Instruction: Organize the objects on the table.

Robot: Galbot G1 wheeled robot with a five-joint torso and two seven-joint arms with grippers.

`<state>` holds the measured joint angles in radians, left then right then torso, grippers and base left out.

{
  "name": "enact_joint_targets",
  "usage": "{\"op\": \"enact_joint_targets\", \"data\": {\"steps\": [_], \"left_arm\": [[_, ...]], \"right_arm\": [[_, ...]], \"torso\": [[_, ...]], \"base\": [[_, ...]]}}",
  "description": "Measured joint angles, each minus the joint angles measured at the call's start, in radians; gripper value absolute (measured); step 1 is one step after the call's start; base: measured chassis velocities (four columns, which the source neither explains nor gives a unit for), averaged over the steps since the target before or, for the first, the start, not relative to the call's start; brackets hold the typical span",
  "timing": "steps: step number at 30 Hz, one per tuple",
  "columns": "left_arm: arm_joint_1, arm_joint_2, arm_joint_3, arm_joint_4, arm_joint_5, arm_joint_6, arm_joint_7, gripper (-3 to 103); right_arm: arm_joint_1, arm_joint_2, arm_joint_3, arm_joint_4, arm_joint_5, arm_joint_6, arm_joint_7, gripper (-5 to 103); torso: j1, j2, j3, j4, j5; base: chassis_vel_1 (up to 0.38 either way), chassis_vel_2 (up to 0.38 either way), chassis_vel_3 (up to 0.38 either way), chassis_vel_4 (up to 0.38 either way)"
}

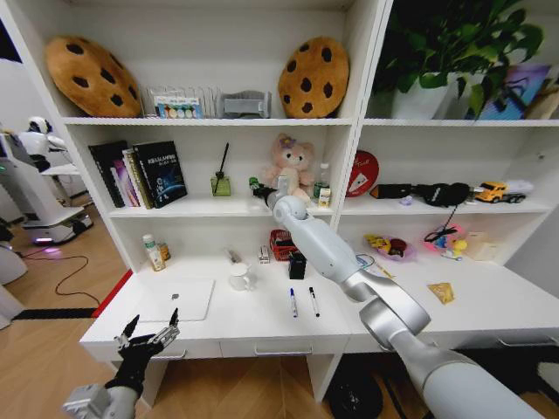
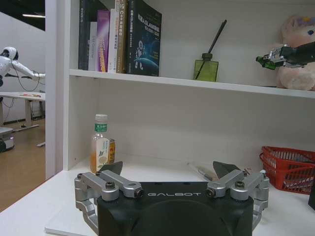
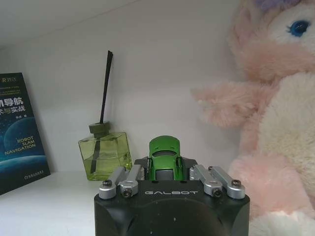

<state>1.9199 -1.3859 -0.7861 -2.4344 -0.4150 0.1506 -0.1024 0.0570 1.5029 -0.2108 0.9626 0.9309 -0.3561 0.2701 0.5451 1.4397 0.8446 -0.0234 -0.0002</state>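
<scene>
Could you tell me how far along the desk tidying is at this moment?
In hand: the right hand is shut on the green toy car up at the middle shelf, beside the pink plush bear. Left on the table: two pens, the laptop, a white mug and the white-capped bottle. The left hand hangs open at the front edge. Nothing else clearly looks put away.

A robot lab dressed as a home study: a white desk joins tall shelving holding books, cookie cushions and a potted plant, while beyond the desk's left edge stands what looks like another white robot.
</scene>
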Motion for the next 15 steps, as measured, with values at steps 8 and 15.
{"op": "enact_joint_targets", "data": {"steps": [8,15], "left_arm": [[0.0,0.0,0.0,0.0,0.0,0.0,0.0,100],[0.0,0.0,0.0,0.0,0.0,0.0,0.0,100]], "right_arm": [[0.026,0.04,-0.004,-0.082,0.004,-0.029,-0.022,35],[0.027,0.006,-0.014,-0.037,-0.027,-0.057,-0.026,54]], "torso": [[0.0,0.0,0.0,0.0001,0.0],[0.0,0.0,0.0,-0.0003,0.0002]], "base": [[0.0,0.0,0.0,0.0],[0.0,0.0,0.0,0.0]]}}
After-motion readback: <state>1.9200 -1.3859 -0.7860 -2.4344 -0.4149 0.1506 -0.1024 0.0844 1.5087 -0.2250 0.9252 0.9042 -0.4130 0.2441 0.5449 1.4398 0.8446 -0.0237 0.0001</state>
